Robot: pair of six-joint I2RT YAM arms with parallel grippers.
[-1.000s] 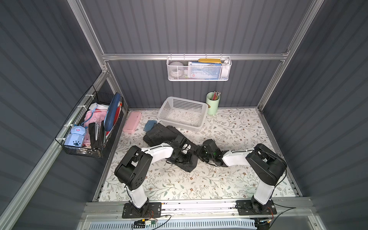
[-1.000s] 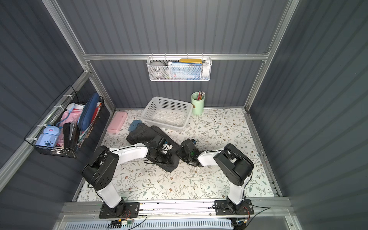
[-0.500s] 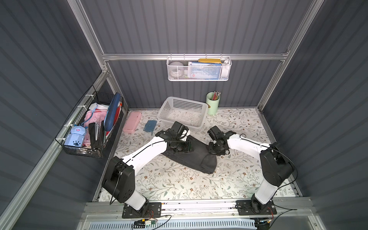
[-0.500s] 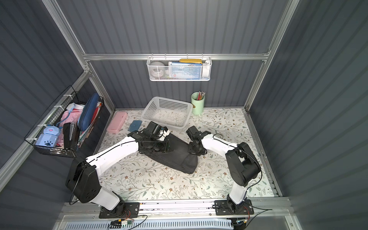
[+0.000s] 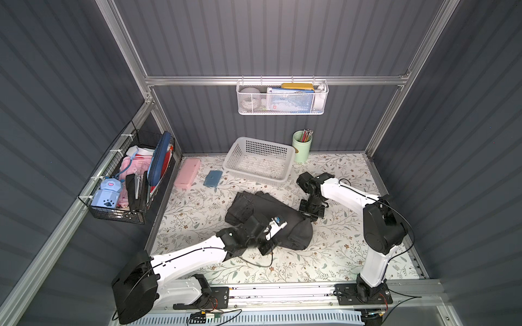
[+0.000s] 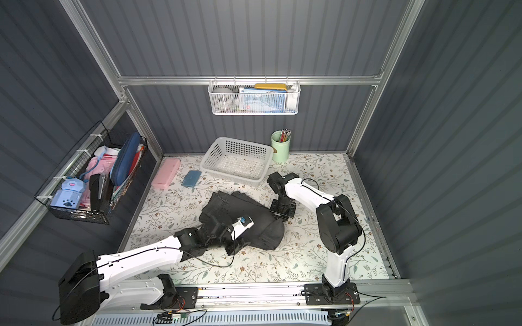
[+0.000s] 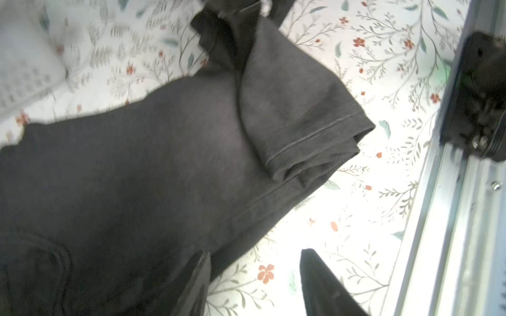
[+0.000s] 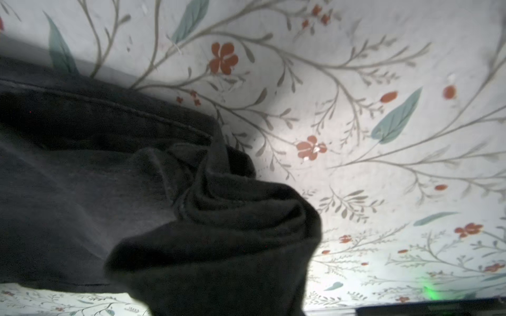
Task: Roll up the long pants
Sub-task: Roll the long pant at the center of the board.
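Nearest, left gripper (image 7: 254,254) released, jaws apart over the near edge of the long pants (image 5: 269,206), folded mid-table. Beyond, right gripper (image 5: 310,213) at their far-right edge, grip impossible to tell. Farthest, wall basket (image 5: 240,98) packet print too small to read.

You're looking at two arms wearing white shells over bulky black joints, the left arm (image 5: 186,255) and the right arm (image 5: 347,194). Thin black cables (image 5: 265,266) are looping along both. The left hand (image 7: 256,251) is showing two dark tapered fingers (image 7: 320,281); black base plates (image 5: 217,296) are sitting on a silver rail (image 5: 282,290).
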